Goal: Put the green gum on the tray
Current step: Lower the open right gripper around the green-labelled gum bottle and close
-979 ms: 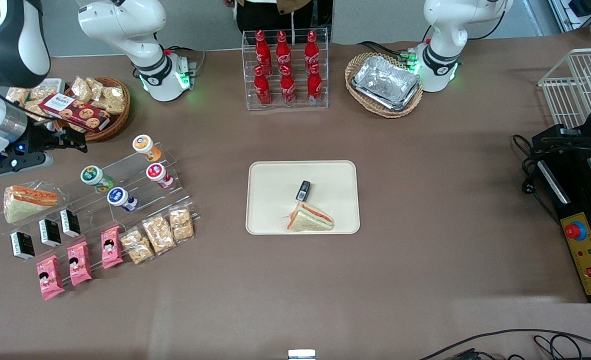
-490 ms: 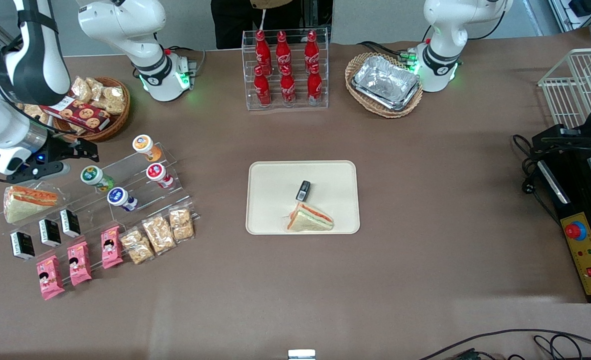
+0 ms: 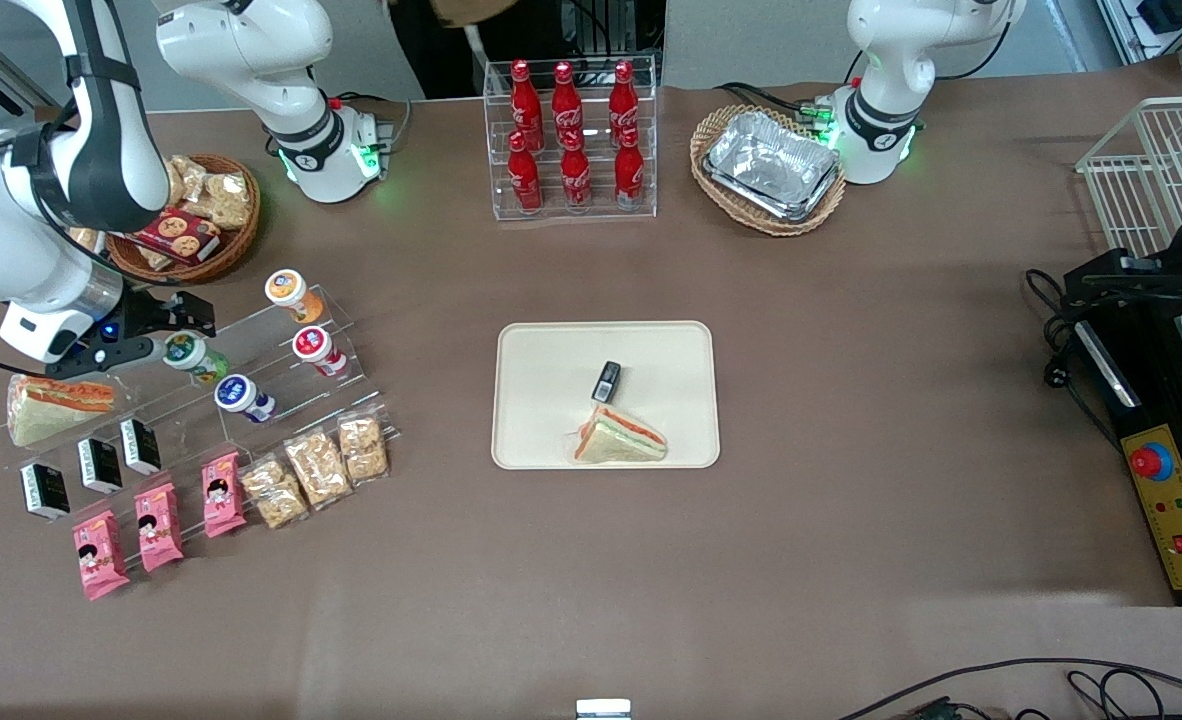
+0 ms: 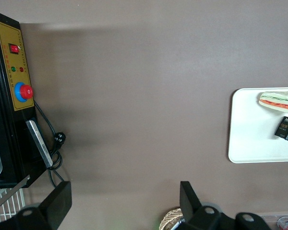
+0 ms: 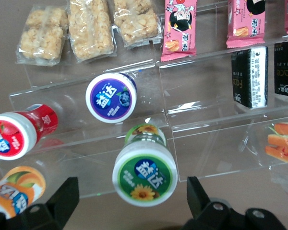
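A brown counter (image 3: 851, 400) holds a clear stepped rack (image 3: 251, 345) of gum bottles. The green gum (image 5: 145, 171) lies on the rack, its lid facing the claw (image 5: 129, 203), whose fingers are spread wide to either side of it. The tray (image 3: 541, 400) sits well apart, mid-counter.
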